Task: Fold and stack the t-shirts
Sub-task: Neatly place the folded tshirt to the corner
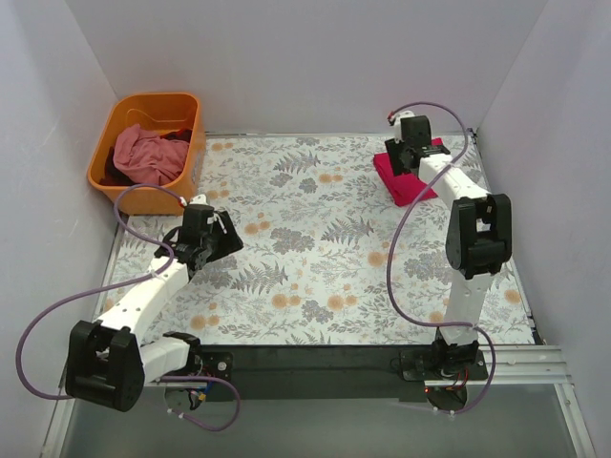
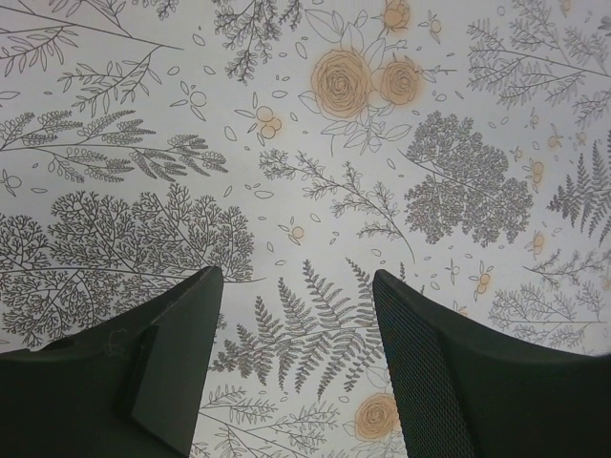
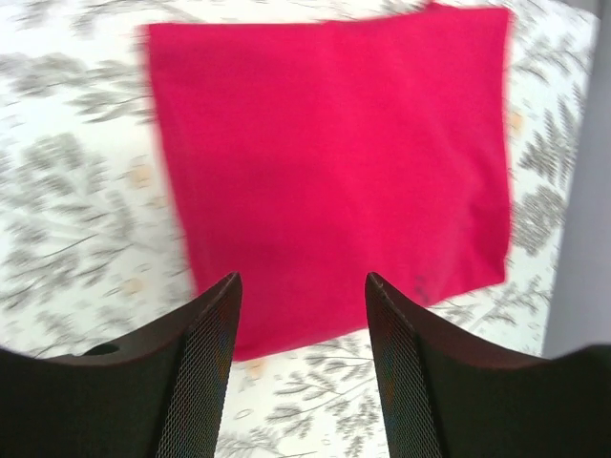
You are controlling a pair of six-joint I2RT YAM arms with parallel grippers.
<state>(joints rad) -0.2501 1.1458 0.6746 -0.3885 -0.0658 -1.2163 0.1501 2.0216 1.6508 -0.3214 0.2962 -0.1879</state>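
Observation:
A crimson-pink t-shirt (image 1: 412, 181) lies folded into a flat rectangle at the table's far right; in the right wrist view this folded t-shirt (image 3: 334, 162) fills the upper frame. My right gripper (image 1: 412, 145) hangs above it, and in its own wrist view the right gripper (image 3: 302, 291) is open with nothing between the fingers. A paler pink t-shirt (image 1: 145, 155) lies crumpled in the orange basket. My left gripper (image 1: 212, 239) hovers over the left part of the table; the left gripper (image 2: 298, 281) is open and empty, only patterned cloth below.
The orange basket (image 1: 115, 134) stands at the far left corner, on the table, with a dark garment (image 1: 177, 135) beside the pink one. A floral tablecloth (image 1: 315, 258) covers the table. Grey walls close in on three sides.

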